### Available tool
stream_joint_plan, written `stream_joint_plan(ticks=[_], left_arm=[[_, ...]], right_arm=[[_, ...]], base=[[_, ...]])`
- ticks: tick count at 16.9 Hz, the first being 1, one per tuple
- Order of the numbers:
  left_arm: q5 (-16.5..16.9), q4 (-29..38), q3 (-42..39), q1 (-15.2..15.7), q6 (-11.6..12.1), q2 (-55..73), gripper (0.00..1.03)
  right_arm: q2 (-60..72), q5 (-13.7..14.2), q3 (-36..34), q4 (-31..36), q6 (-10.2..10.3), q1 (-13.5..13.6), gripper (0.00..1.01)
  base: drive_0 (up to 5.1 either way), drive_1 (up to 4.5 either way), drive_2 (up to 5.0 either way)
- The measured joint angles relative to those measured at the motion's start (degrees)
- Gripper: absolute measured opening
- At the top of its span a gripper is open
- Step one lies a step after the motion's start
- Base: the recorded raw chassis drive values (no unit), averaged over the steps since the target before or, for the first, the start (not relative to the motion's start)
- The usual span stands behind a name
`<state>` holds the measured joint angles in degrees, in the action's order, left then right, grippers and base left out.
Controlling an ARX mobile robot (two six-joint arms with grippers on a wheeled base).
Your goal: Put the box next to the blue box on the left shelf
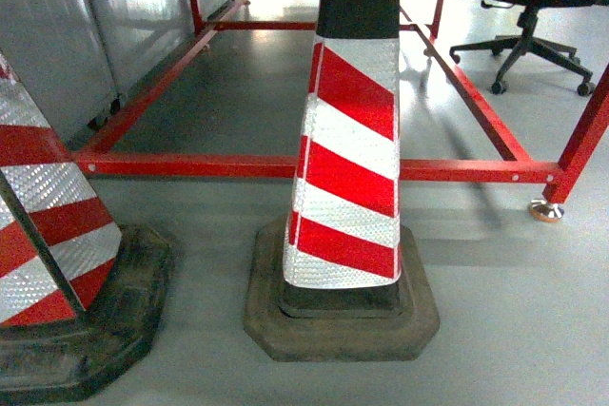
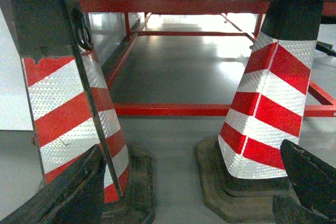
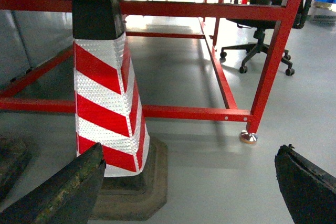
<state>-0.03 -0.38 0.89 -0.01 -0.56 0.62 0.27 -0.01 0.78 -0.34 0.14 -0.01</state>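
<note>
The box and the left shelf are out of view; a blue box shows small and far off at the top right of the right wrist view. In the left wrist view my left gripper [image 2: 191, 195] is open just above the grey floor, with one dark finger [image 2: 68, 195] at the left edge and the other at the right. Nothing is between them. My right gripper [image 3: 184, 190] is open too, its fingers [image 3: 307, 187] spread wide over bare floor and holding nothing. Neither gripper shows in the head view.
Two red-and-white striped cones on black bases stand close in front, one in the middle [image 1: 347, 168] and one at the left [image 1: 48, 244]. Behind them runs a low red steel frame [image 1: 190, 165] with a footed leg [image 1: 547, 208]. An office chair [image 1: 528, 45] stands back right.
</note>
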Motion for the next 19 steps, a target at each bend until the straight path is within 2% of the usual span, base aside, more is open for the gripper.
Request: stream_joint_plan(ticks=[19], left_arm=[[0.00, 0.00, 0.00, 0.00, 0.00, 0.00, 0.98]], right_arm=[[0.00, 0.00, 0.00, 0.00, 0.00, 0.00, 0.98]], base=[[0.0, 0.00, 0.0]])
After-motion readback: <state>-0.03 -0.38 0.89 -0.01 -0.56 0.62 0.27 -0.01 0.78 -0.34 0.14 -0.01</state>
